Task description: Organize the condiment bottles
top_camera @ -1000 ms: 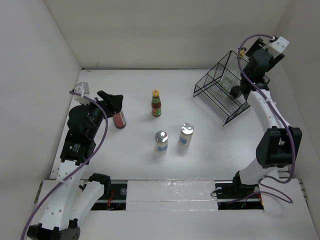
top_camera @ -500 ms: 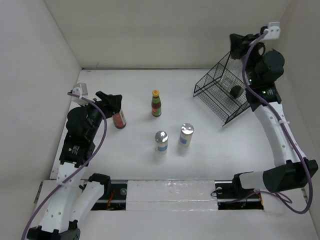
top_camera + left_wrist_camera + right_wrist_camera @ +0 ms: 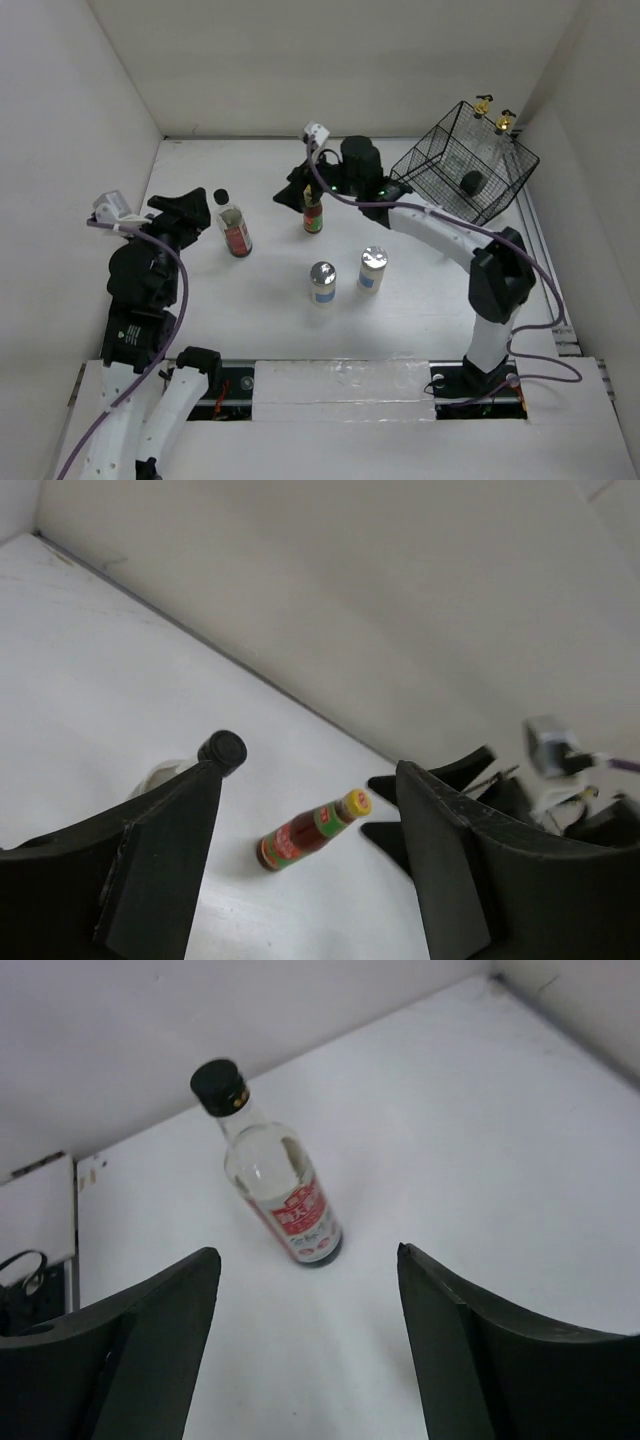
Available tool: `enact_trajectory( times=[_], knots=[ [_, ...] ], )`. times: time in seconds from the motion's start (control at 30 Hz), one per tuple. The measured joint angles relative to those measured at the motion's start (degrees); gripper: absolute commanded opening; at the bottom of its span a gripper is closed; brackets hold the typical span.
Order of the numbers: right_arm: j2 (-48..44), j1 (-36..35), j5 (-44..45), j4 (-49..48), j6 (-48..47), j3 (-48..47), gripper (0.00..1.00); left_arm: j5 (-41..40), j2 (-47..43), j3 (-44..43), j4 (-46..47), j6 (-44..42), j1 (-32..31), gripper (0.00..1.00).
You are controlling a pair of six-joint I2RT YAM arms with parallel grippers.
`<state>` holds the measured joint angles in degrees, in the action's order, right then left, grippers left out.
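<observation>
Count on the table: six condiment containers.
- One sauce bottle, red label and yellow cap, upright at mid-table.
- One black-capped bottle, clear with a red label, upright and well left of the sauce bottle.
- Two shakers, silver tops and blue labels, side by side nearer the arms: left shaker, right shaker.
- Two cruets, gold spouts showing: first cruet, second cruet.

Change since a second ago:
- The right arm has left the far right corner and now reaches across the table. The right gripper is just beside the sauce bottle.
- The left gripper has backed off leftward from the black-capped bottle.
- The basket has not moved.
- The four bottles standing on the table have not moved.

Container: one black wire basket, tilted, at far right. It holds both cruets and a dark round object that I cannot identify.

Grippers: the left gripper's jaws are spread wide and hold nothing. The right gripper's jaws are likewise wide apart and empty. In the right wrist view the black-capped bottle shows between its fingers, well apart from them.
</observation>
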<state>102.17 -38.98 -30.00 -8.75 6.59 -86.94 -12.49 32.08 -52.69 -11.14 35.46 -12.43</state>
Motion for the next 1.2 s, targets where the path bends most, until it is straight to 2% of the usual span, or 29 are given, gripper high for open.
enact_trajectory(
  times=[0.1,0.2,0.33,0.63,0.77,0.87,0.93,1.03,1.2],
  knots=[
    [6.2,-3.2,1.1,2.2,-1.2,-4.9,0.82,-3.7,-2.5,-0.8,-0.4,1.3,0.0,0.73],
    [11.5,-6.1,3.3,3.4,-2.6,-10.7,0.83,-5.4,-3.4,-1.3,-0.2,2.0,0.0,0.73],
    [16.5,-9.0,6.2,5.2,-4.5,-17.6,0.86,-5.4,-2.9,-1.3,-0.2,2.1,0.0,0.73],
    [25.6,-13.1,10.9,8.8,-8.2,-30.2,0.84,-3.8,-3.0,-0.1,1.2,1.7,0.0,0.73],
    [28.7,-13.7,13.7,8.5,-8.3,-33.3,0.76,-3.2,-3.0,0.4,1.6,1.6,0.0,0.73],
    [29.9,-13.7,14.8,7.0,-7.2,-33.6,0.52,-2.9,-3.2,0.6,2.0,1.5,0.0,0.73],
    [30.3,-13.7,15.4,4.9,-5.7,-33.5,0.42,-2.6,-3.4,0.7,2.0,1.5,0.0,0.73],
    [30.3,-13.7,16.4,0.7,-3.6,-31.9,0.31,-2.3,-3.6,0.7,2.4,1.2,0.0,0.73],
    [29.9,-13.6,17.2,-7.5,0.9,-27.6,0.24,-1.5,-3.8,1.5,3.0,1.0,0.0,0.73]
  ],
)
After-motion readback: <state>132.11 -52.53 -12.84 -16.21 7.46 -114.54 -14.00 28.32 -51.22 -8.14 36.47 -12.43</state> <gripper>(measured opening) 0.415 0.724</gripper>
